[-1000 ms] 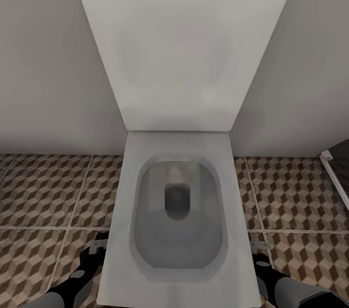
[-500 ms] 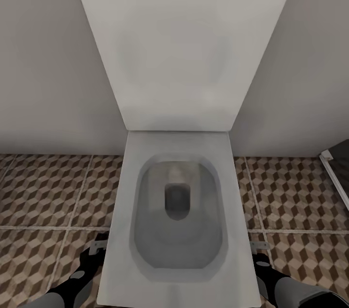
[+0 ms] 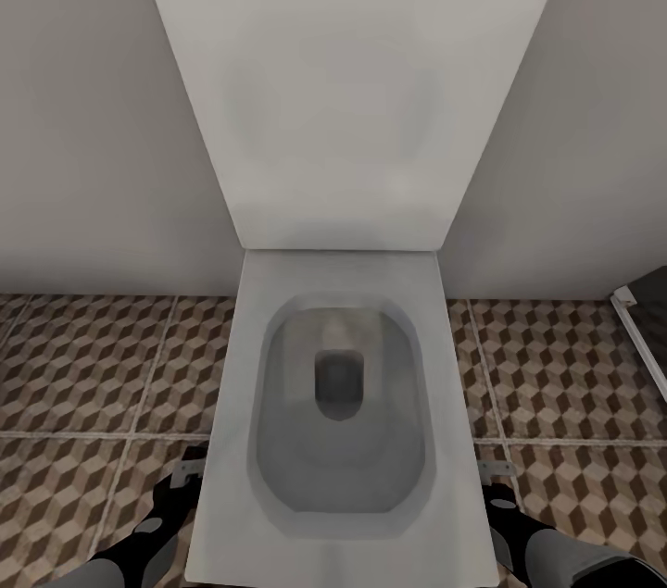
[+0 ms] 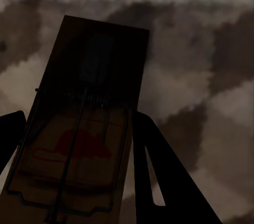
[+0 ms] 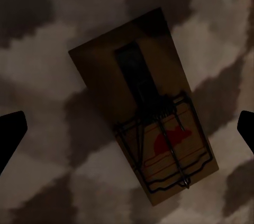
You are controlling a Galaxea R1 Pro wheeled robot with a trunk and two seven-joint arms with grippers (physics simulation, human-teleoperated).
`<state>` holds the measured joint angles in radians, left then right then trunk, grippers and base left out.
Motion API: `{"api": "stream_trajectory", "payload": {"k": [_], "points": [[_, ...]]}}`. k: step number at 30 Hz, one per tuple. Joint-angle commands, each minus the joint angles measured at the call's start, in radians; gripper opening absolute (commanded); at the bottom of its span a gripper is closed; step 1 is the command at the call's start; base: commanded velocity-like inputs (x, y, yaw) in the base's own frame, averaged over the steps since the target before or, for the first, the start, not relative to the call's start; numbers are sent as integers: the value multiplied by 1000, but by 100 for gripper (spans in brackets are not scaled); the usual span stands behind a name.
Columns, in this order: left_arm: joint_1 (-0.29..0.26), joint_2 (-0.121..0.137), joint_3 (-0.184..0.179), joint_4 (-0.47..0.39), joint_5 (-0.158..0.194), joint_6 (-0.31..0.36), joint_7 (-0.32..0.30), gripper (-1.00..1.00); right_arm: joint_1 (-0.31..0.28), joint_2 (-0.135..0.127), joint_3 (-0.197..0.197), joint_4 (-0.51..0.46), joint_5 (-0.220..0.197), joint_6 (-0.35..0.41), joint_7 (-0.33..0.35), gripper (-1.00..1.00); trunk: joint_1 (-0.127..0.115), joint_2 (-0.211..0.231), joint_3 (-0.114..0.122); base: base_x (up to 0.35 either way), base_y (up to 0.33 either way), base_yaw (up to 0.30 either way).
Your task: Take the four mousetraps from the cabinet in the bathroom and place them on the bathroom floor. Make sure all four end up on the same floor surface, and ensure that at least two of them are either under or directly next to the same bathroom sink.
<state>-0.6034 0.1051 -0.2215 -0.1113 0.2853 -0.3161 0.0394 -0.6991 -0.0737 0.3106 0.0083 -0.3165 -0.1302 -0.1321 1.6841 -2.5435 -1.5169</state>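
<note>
Mousetraps are what each wrist is looking at: one mousetrap (image 4: 79,128) sits between the dark fingers (image 4: 159,176) of the left gripper (image 4: 74,144), which press against its wooden sides, pinching it over the cube-patterned bathroom floor (image 4: 211,49). The second mousetrap (image 5: 143,123) lies flat on the tiles, free of the right gripper (image 5: 127,128), whose fingertips (image 5: 10,134) stand spread wide and well apart from it on both sides. That looks like a trap just set down, I'd guess, with the left one still to be placed. From the head view both arms hang low on either side of a white toilet (image 3: 338,403), left gripper (image 3: 181,477) and right gripper (image 3: 496,481) close to the floor (image 3: 83,366). No sink appears, so whether these spots satisfy the sink condition I cannot tell
</note>
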Motion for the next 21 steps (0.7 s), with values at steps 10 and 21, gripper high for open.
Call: {"api": "stream_trajectory", "payload": {"k": [10, 21], "points": [[1, -5, -26, 5, 8, -1, -25, -100, 0, 0, 8, 1, -9, -3, -1, 100, 0, 0, -1, 0, 0, 0], [1, -5, -26, 5, 8, -1, -29, -100, 0, 0, 8, 1, -9, -3, -1, 100, 0, 0, -1, 0, 0, 0]]}}
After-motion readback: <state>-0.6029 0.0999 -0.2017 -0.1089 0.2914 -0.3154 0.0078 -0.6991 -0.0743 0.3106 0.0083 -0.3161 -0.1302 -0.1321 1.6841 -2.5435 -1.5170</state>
